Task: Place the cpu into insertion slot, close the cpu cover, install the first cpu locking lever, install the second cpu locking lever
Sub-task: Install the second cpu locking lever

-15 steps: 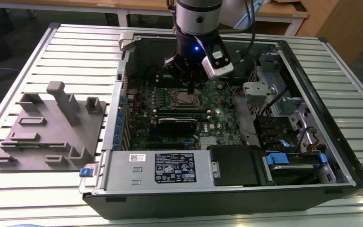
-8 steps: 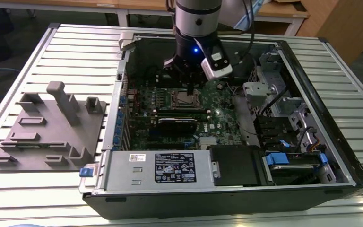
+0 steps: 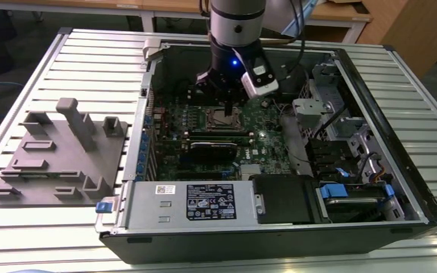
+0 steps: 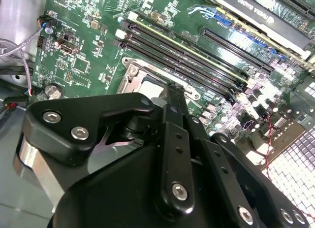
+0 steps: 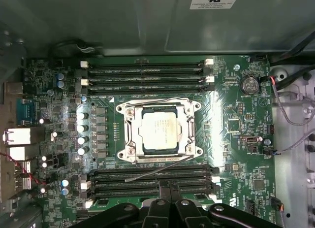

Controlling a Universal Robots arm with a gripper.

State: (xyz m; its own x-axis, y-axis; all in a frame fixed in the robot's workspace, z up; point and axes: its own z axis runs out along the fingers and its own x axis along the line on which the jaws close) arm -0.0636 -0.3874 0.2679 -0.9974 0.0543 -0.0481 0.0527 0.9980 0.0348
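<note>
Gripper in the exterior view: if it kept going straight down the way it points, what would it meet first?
Most likely the cpu cover lying over the cpu in the insertion slot. The gripper hangs right above that socket, though depth is hard to judge and it may meet the socket's edge or a lever instead.

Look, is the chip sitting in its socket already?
Yes, in the first wrist view the cpu lies flat in the slot, with the cover framing it.

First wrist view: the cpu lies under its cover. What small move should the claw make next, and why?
Probably lower the claw toward the loose lever slanting beside the cpu cover: the cpu already lies under it, yet that lever looks unlatched.
</note>
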